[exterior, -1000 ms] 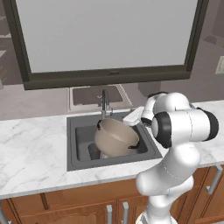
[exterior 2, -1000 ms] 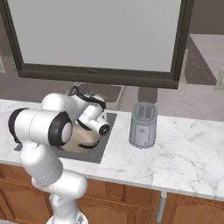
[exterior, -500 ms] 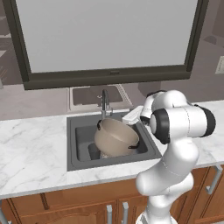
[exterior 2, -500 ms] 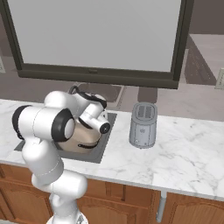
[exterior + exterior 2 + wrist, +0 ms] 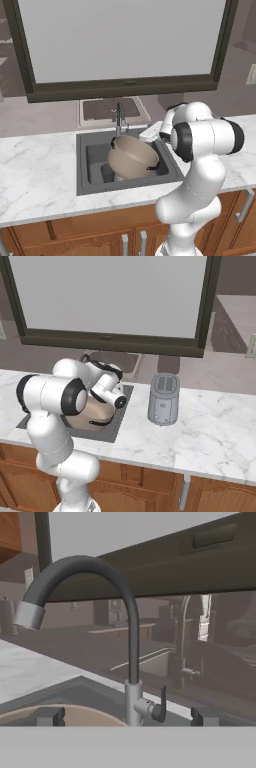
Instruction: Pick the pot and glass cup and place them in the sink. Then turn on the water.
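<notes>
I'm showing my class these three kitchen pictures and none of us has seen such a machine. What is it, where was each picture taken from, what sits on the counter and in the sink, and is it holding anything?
It is a white robot arm on a wheeled base, in a computer-drawn kitchen. Two pictures come from cameras on the base, behind the arm to its left and right. The third comes from a camera on its hand, looking along the end effector, whose two dark tips stand wide apart and hold nothing. Straight ahead of it is the curved faucet with a small lever at its foot; no water runs. The pot lies tilted in the sink, which is set in a marble counter. A grey toaster stands beside the sink.
</notes>
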Controlling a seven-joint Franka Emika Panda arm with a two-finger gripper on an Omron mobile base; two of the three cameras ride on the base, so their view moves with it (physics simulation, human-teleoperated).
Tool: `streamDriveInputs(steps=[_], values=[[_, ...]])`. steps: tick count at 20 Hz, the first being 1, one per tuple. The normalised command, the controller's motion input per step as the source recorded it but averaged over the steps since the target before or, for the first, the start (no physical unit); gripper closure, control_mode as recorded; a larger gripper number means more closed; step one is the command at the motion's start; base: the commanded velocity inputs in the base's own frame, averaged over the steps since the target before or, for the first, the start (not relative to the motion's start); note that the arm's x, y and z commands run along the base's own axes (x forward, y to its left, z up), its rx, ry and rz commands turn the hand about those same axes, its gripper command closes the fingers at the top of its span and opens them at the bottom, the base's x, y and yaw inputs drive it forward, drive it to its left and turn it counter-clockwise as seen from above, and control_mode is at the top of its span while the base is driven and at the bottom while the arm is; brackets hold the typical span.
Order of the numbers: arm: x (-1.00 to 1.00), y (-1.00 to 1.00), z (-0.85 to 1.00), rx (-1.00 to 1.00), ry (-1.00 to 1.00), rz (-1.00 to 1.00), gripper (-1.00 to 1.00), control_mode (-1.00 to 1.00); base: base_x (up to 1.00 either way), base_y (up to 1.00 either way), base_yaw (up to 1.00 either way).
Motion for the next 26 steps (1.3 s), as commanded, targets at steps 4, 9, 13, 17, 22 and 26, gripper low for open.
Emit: streamDriveInputs(steps=[4, 9, 13, 17, 22, 26], values=[[0.06, 0.0, 0.0, 0.0, 0.01, 0.0, -1.0, -1.0, 0.0, 0.0, 0.0], [0.06, 0.0, 0.0, 0.0, 0.02, 0.0, -1.0, -1.0, 0.0, 0.0, 0.0], [0.06, 0.0, 0.0, 0.0, 0.02, 0.0, -1.0, -1.0, 0.0, 0.0, 0.0], [0.06, 0.0, 0.0, 0.0, 0.02, 0.0, -1.0, -1.0, 0.0, 0.0, 0.0], [0.08, 0.0, 0.0, 0.0, 0.02, 0.0, -1.0, -1.0, 0.0, 0.0, 0.0], [0.21, 0.0, 0.0, 0.0, 0.01, 0.0, -1.0, -1.0, 0.0, 0.0, 0.0]])
